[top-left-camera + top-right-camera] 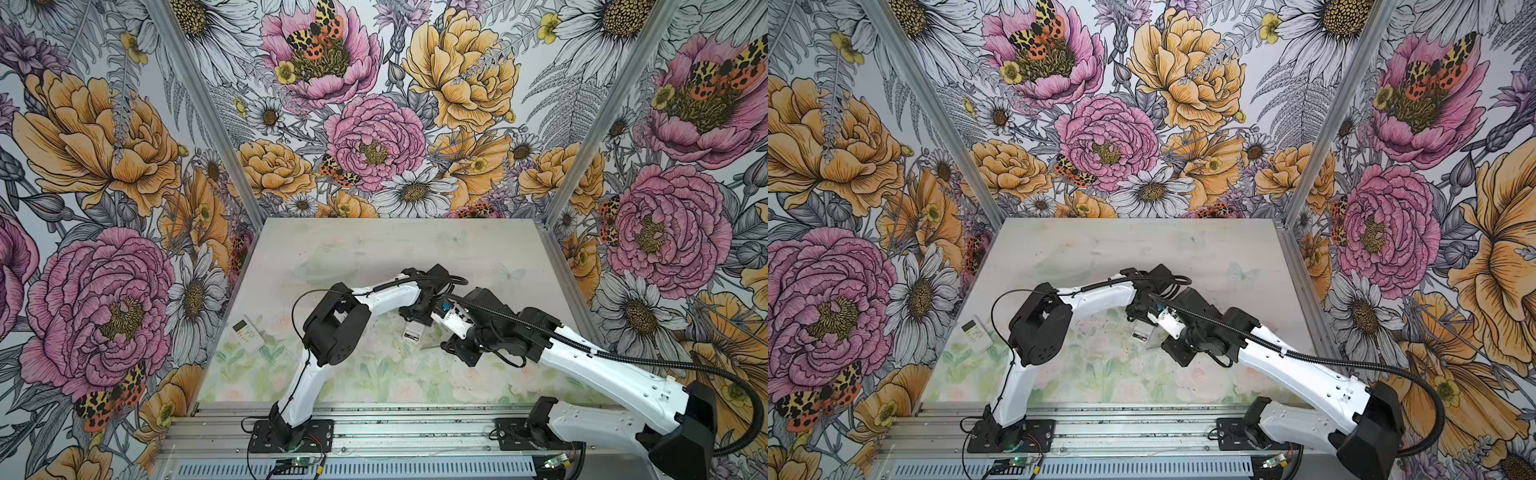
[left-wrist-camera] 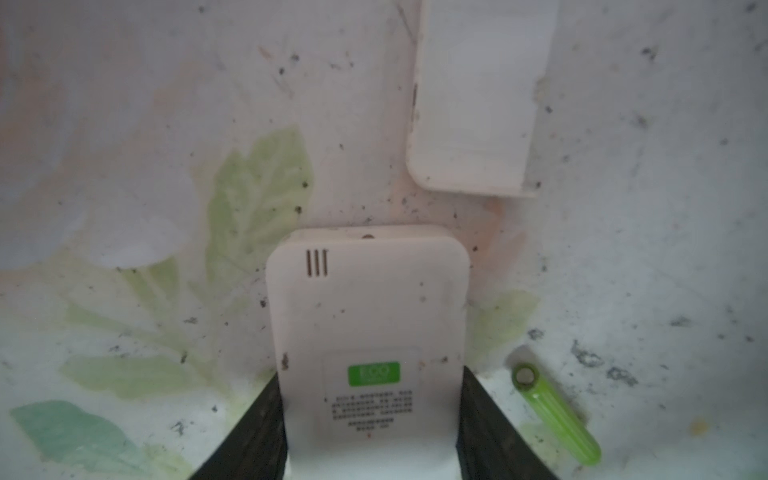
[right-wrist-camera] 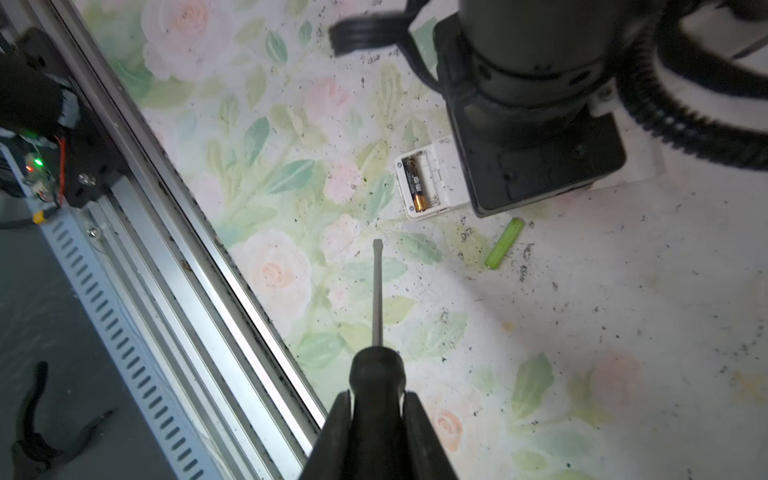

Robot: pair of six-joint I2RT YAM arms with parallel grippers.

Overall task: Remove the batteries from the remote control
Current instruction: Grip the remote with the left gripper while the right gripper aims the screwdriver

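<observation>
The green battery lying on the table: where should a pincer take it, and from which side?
Probably its middle, from straight above, closing across the width: the green battery lies flat and free on the table, its long round sides both open.

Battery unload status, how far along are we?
Done: cover off, lying on the table; green battery out, beside the remote. In hand: left hand grips the remote, right hand holds the screwdriver, tip short of the remote. Left: black battery sits in the remote, to be pried out.

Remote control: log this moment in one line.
left gripper: white plastic remote | right gripper: black-handled screwdriver | black gold-ended battery: seated | lime-green battery: out
</observation>
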